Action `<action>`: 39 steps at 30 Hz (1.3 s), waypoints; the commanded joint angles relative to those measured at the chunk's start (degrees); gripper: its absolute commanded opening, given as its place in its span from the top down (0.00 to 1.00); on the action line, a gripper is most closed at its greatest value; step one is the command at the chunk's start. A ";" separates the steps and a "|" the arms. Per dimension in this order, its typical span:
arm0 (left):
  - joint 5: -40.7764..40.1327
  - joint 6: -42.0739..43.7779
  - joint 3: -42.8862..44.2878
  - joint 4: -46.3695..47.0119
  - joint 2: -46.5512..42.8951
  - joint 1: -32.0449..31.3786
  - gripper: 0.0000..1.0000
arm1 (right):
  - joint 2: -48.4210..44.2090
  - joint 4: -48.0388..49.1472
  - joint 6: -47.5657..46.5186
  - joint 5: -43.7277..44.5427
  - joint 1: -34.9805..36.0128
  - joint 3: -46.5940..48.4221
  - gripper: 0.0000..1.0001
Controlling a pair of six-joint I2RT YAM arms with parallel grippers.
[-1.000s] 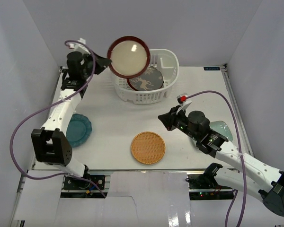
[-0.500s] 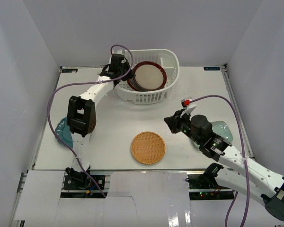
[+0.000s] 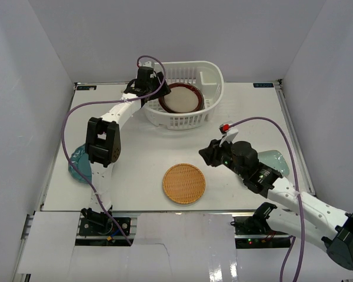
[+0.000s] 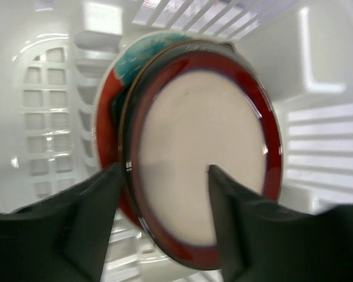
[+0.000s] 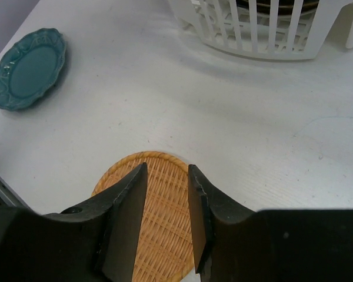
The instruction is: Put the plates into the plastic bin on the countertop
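Observation:
The maroon-rimmed cream plate (image 3: 179,97) lies tilted in the white plastic bin (image 3: 215,73) at the back of the countertop (image 3: 135,141). My left gripper (image 3: 146,82) is open at the bin's left end. In the left wrist view its gripper (image 4: 163,169) straddles this plate's (image 4: 206,158) rim with a gap, over a red-and-teal plate (image 4: 107,117). My right gripper (image 3: 205,154) is open and empty high above the countertop, behind and right of the tan woven plate (image 3: 184,183). The woven plate (image 5: 165,229) shows between its fingers. A teal scalloped plate (image 3: 78,164) lies front left.
A pale mint plate (image 3: 278,160) lies at the right, partly under my right arm. The left arm stretches from the front left to the bin, crossing over the teal plate. Grey walls close in three sides. The bin's slotted wall (image 5: 265,35) shows beyond the woven plate.
The left arm swung the maroon-rimmed plate down into the bin, then opened and let it go. The right gripper opened and barely moved.

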 commanded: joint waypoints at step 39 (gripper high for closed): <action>10.46 11.78 -58.58 3.59 -86.54 -0.79 0.02 | 83.38 18.91 26.42 -28.39 14.36 54.84 0.33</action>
